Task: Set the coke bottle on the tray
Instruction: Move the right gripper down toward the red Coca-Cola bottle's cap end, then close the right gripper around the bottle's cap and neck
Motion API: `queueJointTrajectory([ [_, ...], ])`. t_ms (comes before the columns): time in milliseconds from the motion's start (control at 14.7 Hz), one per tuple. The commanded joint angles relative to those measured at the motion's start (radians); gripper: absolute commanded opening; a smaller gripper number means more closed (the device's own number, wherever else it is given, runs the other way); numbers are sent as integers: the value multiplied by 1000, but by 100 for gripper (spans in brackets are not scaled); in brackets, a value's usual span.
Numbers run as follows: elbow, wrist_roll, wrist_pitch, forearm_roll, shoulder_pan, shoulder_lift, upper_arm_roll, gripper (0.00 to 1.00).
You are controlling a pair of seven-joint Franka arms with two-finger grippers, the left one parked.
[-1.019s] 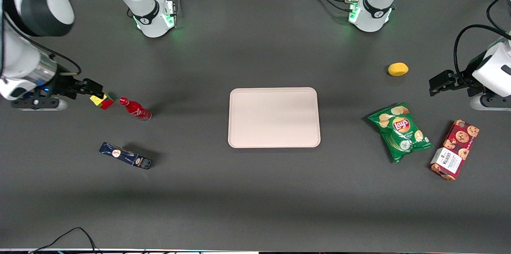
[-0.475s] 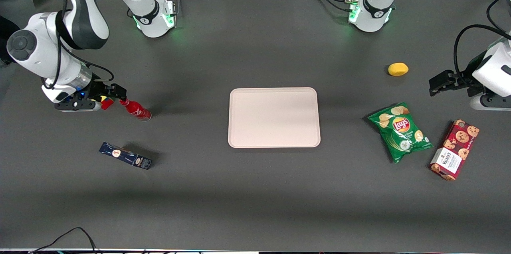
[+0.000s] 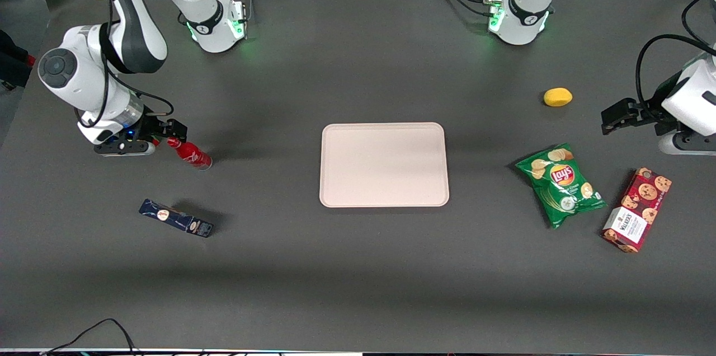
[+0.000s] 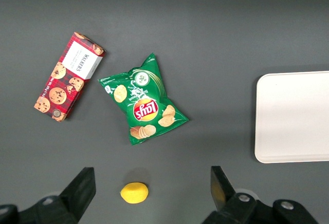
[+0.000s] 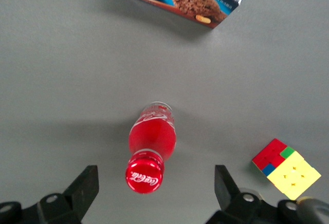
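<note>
The light is soft and even, things on the table [image 3: 358, 289] drop small blurry shadows, nothing shines.

The gripper [image 5: 154, 190] hangs above the coke bottle [image 5: 151, 149], fingers wide apart.

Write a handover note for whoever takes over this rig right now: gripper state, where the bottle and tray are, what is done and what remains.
Gripper: open, positioned over the coke bottle's cap with a finger on either side, not gripping.
Coke bottle: upright on the table toward the working arm's end, beside a colour cube; the dark blue box lies nearer the front camera.
Tray: mid-table, nothing on it.
Done: approach to the bottle only.
Left: lower and close on the bottle, lift, carry it to the tray, set it down, release.
</note>
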Motion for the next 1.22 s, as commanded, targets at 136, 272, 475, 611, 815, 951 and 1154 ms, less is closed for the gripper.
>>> queueJointTrajectory([
  [136,-40,-19,56,-13,-1,5,3,100],
  [272,-37,-21,59,-13,-1,11,3,96],
  [475,-32,-22,59,-15,-1,13,3,83],
  [611,-29,-22,59,-15,-1,14,3,76],
  [815,-27,-22,59,-15,-1,16,3,68],
  [951,-26,-22,59,-15,-1,16,3,60],
  [1154,-23,-21,59,-15,1,16,3,43],
])
